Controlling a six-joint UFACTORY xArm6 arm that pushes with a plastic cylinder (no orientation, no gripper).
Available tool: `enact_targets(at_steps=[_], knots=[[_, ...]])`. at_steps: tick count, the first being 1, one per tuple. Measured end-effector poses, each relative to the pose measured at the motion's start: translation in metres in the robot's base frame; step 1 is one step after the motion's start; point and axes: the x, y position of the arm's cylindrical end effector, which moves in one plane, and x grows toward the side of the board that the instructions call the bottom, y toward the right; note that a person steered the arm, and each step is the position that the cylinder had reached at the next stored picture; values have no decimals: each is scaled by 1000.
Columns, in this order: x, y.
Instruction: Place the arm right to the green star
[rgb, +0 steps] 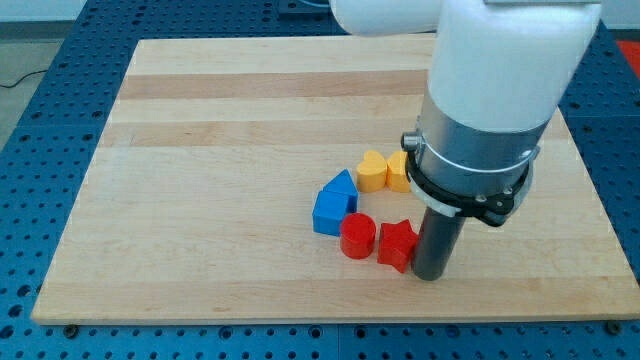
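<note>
No green star shows in the camera view; the arm's white and grey body (480, 110) covers part of the board's right side. My tip (433, 277) rests on the board, touching or almost touching the right side of a red star (396, 243). A red cylinder (357, 236) sits just left of the red star. A blue block (333, 205), perhaps two pressed together, lies up and left of the cylinder. A yellow heart (371, 171) and a second yellow block (397, 171), partly hidden by the arm, sit above them.
The wooden board (200, 150) lies on a blue perforated table (40, 90). The blocks form a loose cluster at the board's lower middle-right. The board's bottom edge is a little below my tip.
</note>
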Motion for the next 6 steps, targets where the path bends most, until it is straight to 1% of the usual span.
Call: enact_targets(at_steps=[3,4,5,6], knots=[[-8,0],[-6,31],[-19,78],[-52,106]])
